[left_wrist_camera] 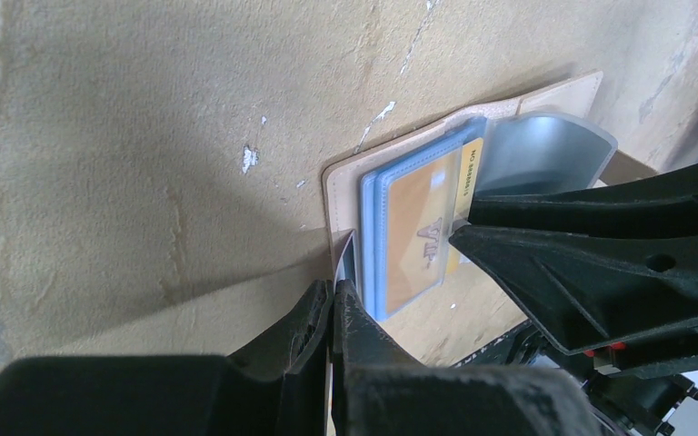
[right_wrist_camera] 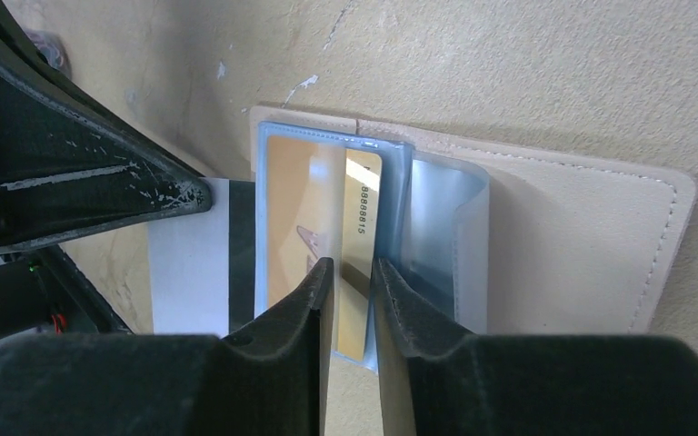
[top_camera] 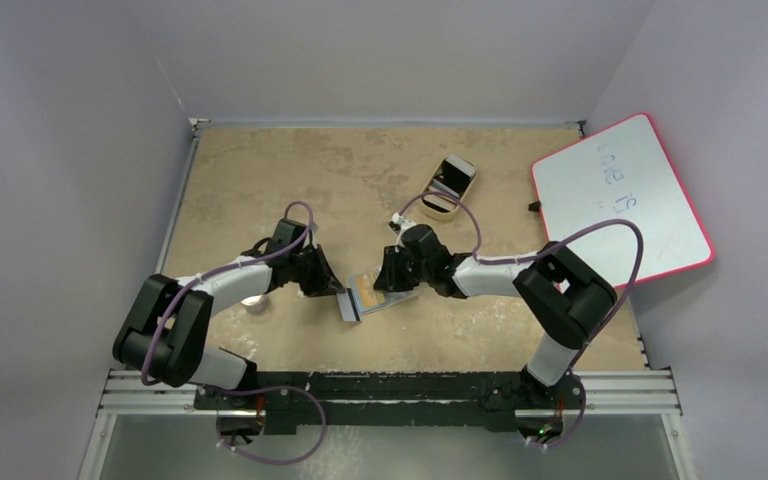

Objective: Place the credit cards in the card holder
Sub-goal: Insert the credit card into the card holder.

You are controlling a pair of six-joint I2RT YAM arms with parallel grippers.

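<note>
**Step in hand.** Seating a card in the holder. By judgement the task was mid-way: this gold card lay largely inside a clear bluish sleeve, its near end not yet fully in. No other loose card could be told for certain.

**Next move.** Judged to call for a short, flat push along the sleeve's line. The other arm must keep the holder from sliding, and a tilt would likely jam the card's corner against the sleeve mouth.

**Item 1, left gripper.** Near, at the holder's left edge. Fingers pressed together, pinching a thin pale leaf with a dark band. The leaf was probably a separate card, though this could not be confirmed.

**Item 2, right gripper.** Near, opposite the left. Jaws a narrow gap apart, one on each side of the card's near end, with the card showing between them. Whether they bore on the card or only stood over it could not be told.

**Item 3, holder.** Lying open and flat on the table, between the two grippers, tan lining up.

**Item 4, beyond.** An oval tray with a white-edged slab propped on it, well apart from the work. A whiteboard lay at the far right edge.
</note>
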